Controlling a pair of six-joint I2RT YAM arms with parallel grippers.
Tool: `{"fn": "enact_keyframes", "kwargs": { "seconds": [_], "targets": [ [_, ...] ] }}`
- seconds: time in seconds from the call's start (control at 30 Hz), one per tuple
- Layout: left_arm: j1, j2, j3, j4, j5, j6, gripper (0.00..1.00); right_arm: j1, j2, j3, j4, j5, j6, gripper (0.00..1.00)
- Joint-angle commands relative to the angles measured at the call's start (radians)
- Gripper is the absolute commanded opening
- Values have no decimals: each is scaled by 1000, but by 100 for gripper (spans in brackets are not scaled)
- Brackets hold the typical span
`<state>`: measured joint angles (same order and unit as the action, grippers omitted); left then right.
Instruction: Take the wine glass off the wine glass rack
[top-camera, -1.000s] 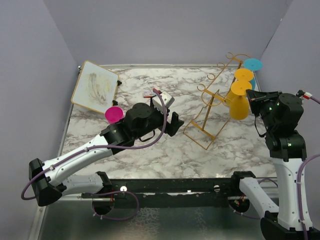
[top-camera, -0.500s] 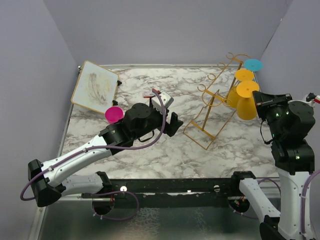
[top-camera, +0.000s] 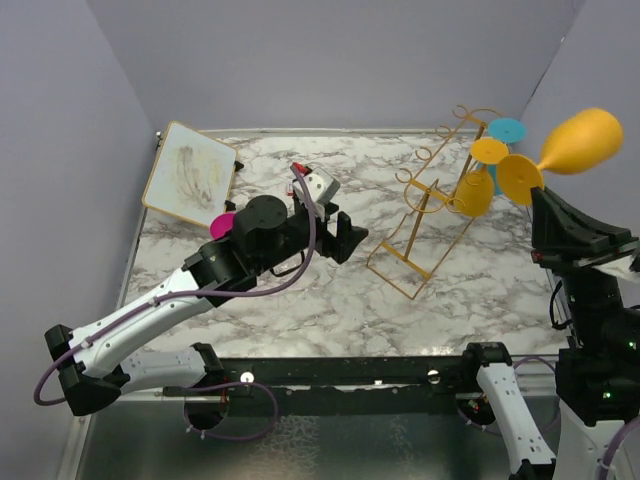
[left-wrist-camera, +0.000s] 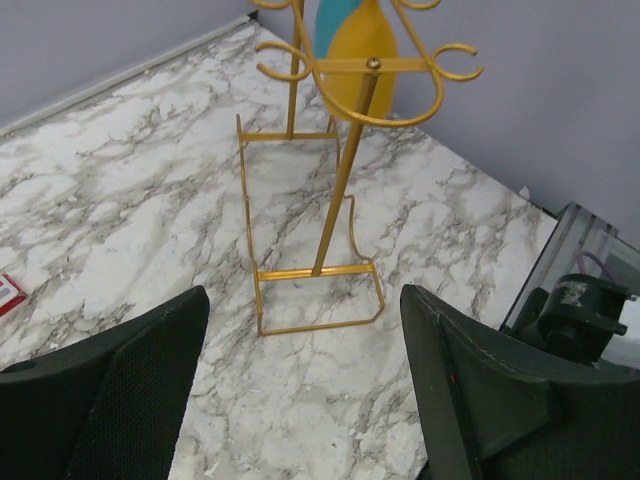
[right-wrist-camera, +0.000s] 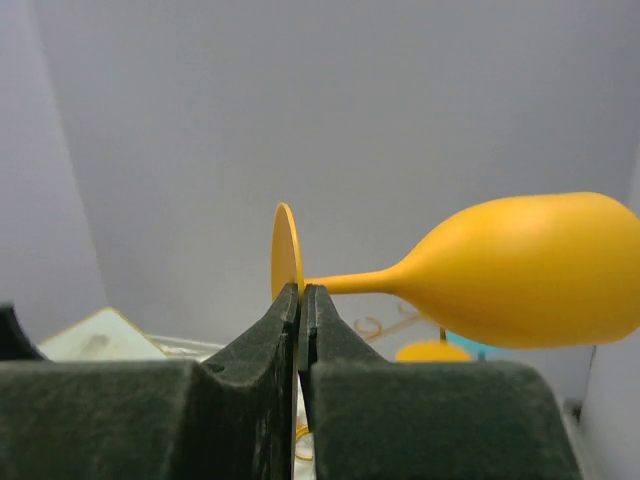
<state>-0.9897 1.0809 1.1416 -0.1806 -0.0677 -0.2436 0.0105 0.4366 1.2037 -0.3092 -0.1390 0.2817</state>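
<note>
**Position of the wine glass.** The yellow wine glass (top-camera: 575, 143) was off the wine glass rack (top-camera: 428, 205) and held in the air at the right side of the table (top-camera: 310, 300), near the right wall. It touched neither the rack nor the table.

**Orientation.** The long axis of the glass, from foot through stem to bowl, lay close to level. In the overhead view the bowl pointed away from the rack, toward the right wall and slightly upward. The round foot faced the rack. In the right wrist view the glass (right-wrist-camera: 520, 270) had its stem running sideways and the foot stood on edge.

**Right gripper.** The right gripper (top-camera: 532, 190) was pressed together on the rim of the foot. The right wrist view showed the gripper (right-wrist-camera: 301, 300) pinching the thin disc edge-on.

**Left gripper.** The left gripper (top-camera: 345, 240) was spread and held nothing. It was above the table, left of the rack and apart from it. In the left wrist view the gripper (left-wrist-camera: 303, 330) faced the base of the rack (left-wrist-camera: 318, 200).

**Rack.** The gold rack stood slanted on the table. A second yellow glass (top-camera: 476, 192) and a teal glass (top-camera: 506, 129) hung on its right side.
</note>
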Motion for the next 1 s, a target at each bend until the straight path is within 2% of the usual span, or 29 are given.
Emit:
{"fn": "enact_keyframes", "kwargs": {
  "seconds": [0.0, 0.07, 0.2, 0.3, 0.4, 0.57, 0.73, 0.97],
  "targets": [
    [0, -11, 115, -34, 55, 8, 81, -4, 45, 14, 207, -574, -497, 2],
    [0, -15, 154, -38, 80, -3, 82, -4, 60, 29, 164, -758, -674, 2],
    [0, -23, 231, -33, 155, -51, 84, 21, 56, 3, 131, -911, -807, 2],
    [0, -23, 283, -17, 213, -94, 86, 73, 71, -10, 43, -1046, -960, 2],
    [0, -7, 322, 3, 259, -132, 90, 143, 91, -32, 6, -1137, -1025, 2],
    [11, 55, 413, 0, 336, -265, 92, 229, 101, -68, -54, -1175, -1112, 2],
    [28, 104, 438, 93, 445, -425, 94, 238, 86, -108, -37, -1194, -1115, 2],
    [74, 163, 478, 94, 541, -546, 95, 276, 97, -105, -42, -1196, -1126, 2]
  ]
}}
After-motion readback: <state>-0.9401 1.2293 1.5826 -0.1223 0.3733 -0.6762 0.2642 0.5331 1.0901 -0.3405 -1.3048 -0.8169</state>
